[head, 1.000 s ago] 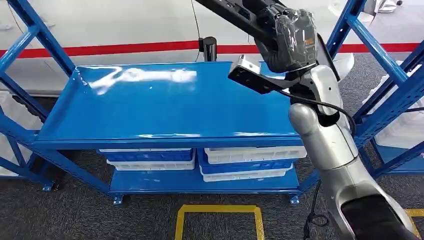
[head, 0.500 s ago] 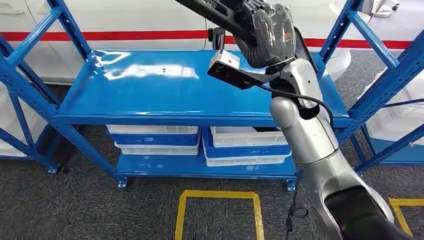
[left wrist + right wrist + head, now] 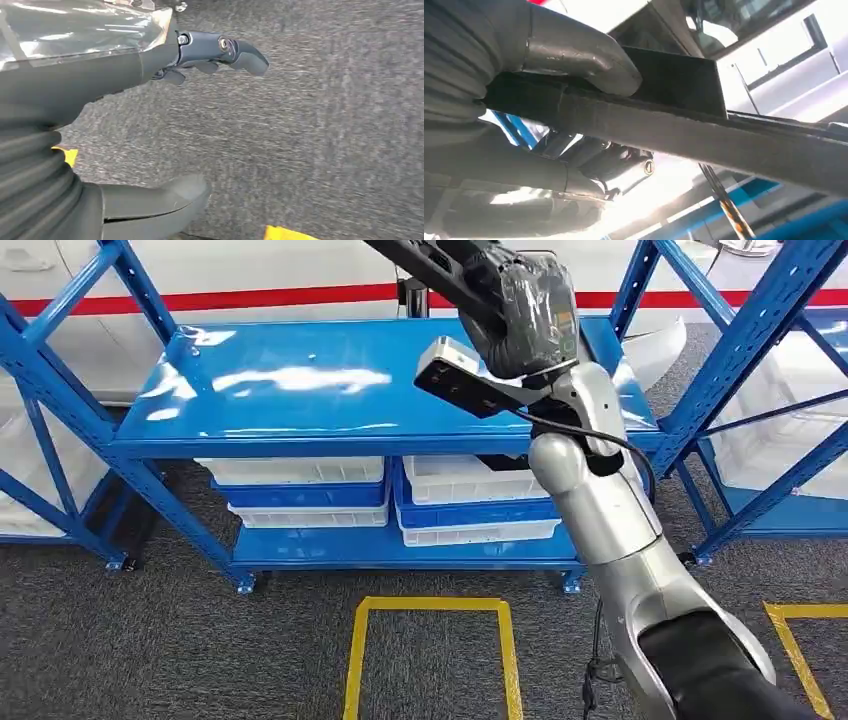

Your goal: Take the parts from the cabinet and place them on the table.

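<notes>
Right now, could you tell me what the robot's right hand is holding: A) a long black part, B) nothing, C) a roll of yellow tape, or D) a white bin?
A: in the right wrist view the right hand grips a long black part, thumb over it.

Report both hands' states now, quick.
Left hand: open, fingers apart, holding nothing, hanging over the grey carpet.
Right hand: gripping a long black bar-shaped part, raised above the blue metal shelf.
</notes>
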Available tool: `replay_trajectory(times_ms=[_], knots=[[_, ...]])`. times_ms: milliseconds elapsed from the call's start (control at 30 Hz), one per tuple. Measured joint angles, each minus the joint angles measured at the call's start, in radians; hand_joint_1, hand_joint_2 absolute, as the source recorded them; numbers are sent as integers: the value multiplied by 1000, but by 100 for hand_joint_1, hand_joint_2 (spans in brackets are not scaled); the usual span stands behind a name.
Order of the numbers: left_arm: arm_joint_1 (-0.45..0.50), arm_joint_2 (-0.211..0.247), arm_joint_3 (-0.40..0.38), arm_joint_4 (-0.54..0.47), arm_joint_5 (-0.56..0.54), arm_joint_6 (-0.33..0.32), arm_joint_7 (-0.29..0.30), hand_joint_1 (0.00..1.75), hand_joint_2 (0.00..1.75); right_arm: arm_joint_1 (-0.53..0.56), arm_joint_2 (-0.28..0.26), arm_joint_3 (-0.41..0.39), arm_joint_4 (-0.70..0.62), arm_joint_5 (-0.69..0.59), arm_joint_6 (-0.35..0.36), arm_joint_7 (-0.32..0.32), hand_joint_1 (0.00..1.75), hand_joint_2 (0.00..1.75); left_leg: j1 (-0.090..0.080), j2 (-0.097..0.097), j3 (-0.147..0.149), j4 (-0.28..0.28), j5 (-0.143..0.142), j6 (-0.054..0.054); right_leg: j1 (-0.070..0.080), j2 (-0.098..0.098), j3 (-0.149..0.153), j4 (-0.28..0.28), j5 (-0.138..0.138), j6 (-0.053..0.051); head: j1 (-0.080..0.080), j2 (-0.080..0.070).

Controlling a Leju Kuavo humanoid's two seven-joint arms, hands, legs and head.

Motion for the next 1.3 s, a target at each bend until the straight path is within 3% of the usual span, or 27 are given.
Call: replay_trajectory(times_ms=[67,100,167,200,267,300,333,367,433,500,567,600,633,667,700,767,800,833,867,933,967,1000,1067,1100,1133,1167,1300], knots=[[0,0,1,0,-2,1,2,0,175,31,-4,-18,17,-23,-18,-27,175,175,4,0,69,-63,62,2,-1,0,-24,1,18,7,0,0],[-1,1,2,0,-3,3,4,0,175,42,-5,-26,22,-31,-24,-37,175,175,4,0,127,-136,79,6,-1,1,-33,1,26,12,0,0],[-4,3,5,0,-6,3,6,0,175,58,-10,-42,29,-42,-37,-50,175,175,-2,-8,255,-303,50,16,5,3,-44,2,38,24,0,0],[-6,3,8,0,-6,4,7,0,175,66,-12,-50,32,-49,-45,-55,175,175,-3,-9,264,-325,41,21,4,1,-46,0,51,34,3,0],[-5,3,14,0,-5,4,7,0,175,86,-15,-59,36,-55,-54,-62,175,175,-11,-8,256,-328,46,29,-1,0,-52,-5,67,52,1,0],[-4,3,17,0,-2,4,7,0,175,103,-21,-65,38,-58,-55,-66,175,175,-8,-5,249,-343,60,44,10,1,-56,-3,69,61,2,0],[-4,2,19,1,-2,4,7,0,175,117,-27,-71,40,-63,-59,-70,175,175,-7,1,244,-346,73,55,3,1,-68,14,43,54,1,0],[-4,2,20,1,-3,5,7,0,175,126,-31,-73,41,-65,-60,-71,175,175,-7,1,229,-346,84,69,5,1,-92,63,-10,40,5,0],[-3,2,24,1,-3,4,7,0,175,141,-38,-78,44,-68,-62,-71,175,175,-14,1,196,-344,109,76,4,2,-140,222,-109,23,6,0],[-3,2,24,1,-3,4,7,0,175,155,-42,-82,47,-68,-62,-72,175,175,-17,3,163,-343,135,76,5,2,-151,322,-125,35,6,0],[-3,1,24,2,-3,4,7,0,175,163,-45,-84,49,-68,-62,-72,175,175,-18,3,132,-342,158,72,5,2,-93,275,-68,60,6,0],[-3,0,24,2,-3,4,7,0,175,164,-45,-86,49,-68,-62,-72,175,175,-19,3,117,-340,170,69,5,2,-34,196,-42,67,6,0],[-3,1,24,2,-3,4,7,0,175,163,-45,-87,48,-68,-62,-72,175,175,-19,3,105,-334,179,65,5,1,30,109,-43,63,6,0],[-3,1,24,2,-3,4,7,0,175,161,-45,-88,48,-68,-63,-73,175,175,-26,3,92,-327,185,59,12,1,97,13,-74,54,7,0],[-3,1,24,2,-3,4,7,0,175,163,-45,-90,48,-67,-64,-74,175,175,-25,4,90,-326,195,55,16,5,103,-16,-91,44,4,0],[-1,1,25,2,-3,5,6,0,175,167,-46,-90,48,-67,-65,-75,175,175,-23,3,89,-334,217,44,19,5,85,-5,-82,35,3,0],[1,2,25,2,-3,5,7,0,175,169,-45,-90,49,-68,-65,-75,175,175,-25,0,85,-334,224,38,8,3,76,-10,-71,24,3,0],[1,5,25,2,-3,5,7,0,175,168,-45,-90,50,-68,-66,-76,175,175,-18,-3,75,-323,197,31,-1,-1,76,-9,-58,17,2,0],[2,5,25,2,-3,5,7,0,175,168,-45,-89,50,-67,-66,-76,175,175,-16,-2,63,-287,137,25,0,-1,67,-9,-47,3,2,0],[2,4,25,3,-3,5,7,0,175,168,-45,-90,50,-67,-66,-76,175,175,-8,-3,29,-145,18,12,2,-2,38,-8,-21,-4,2,0],[2,4,25,3,-3,5,7,0,175,168,-44,-90,50,-67,-66,-76,175,175,-5,-3,14,-67,-14,6,3,-1,21,-6,-9,-4,1,0],[2,3,25,3,-3,5,7,0,175,169,-44,-89,51,-67,-66,-76,175,175,-2,-3,14,-23,-13,3,4,-1,6,-3,2,-2,1,0],[2,3,25,3,-3,5,7,0,175,170,-45,-90,51,-68,-66,-76,175,175,4,-2,66,-59,43,1,3,-1,-24,5,17,5,1,0],[1,4,25,2,-3,4,7,0,175,170,-45,-90,51,-69,-66,-77,175,175,6,-3,125,-135,74,4,3,0,-37,7,26,10,1,0],[0,4,25,2,-3,4,6,0,175,170,-45,-90,50,-71,-67,-78,175,175,6,-4,190,-219,81,9,3,1,-43,8,33,15,0,0],[-3,4,25,2,-8,3,6,0,175,173,-46,-92,49,-76,-68,-80,175,175,5,-8,241,-296,41,16,4,0,-51,7,40,21,1,0],[-4,2,24,3,-31,1,8,0,175,208,-67,-108,25,-92,-85,-84,175,175,-15,-10,241,-334,62,44,-1,-5,-55,-9,76,56,3,0]])
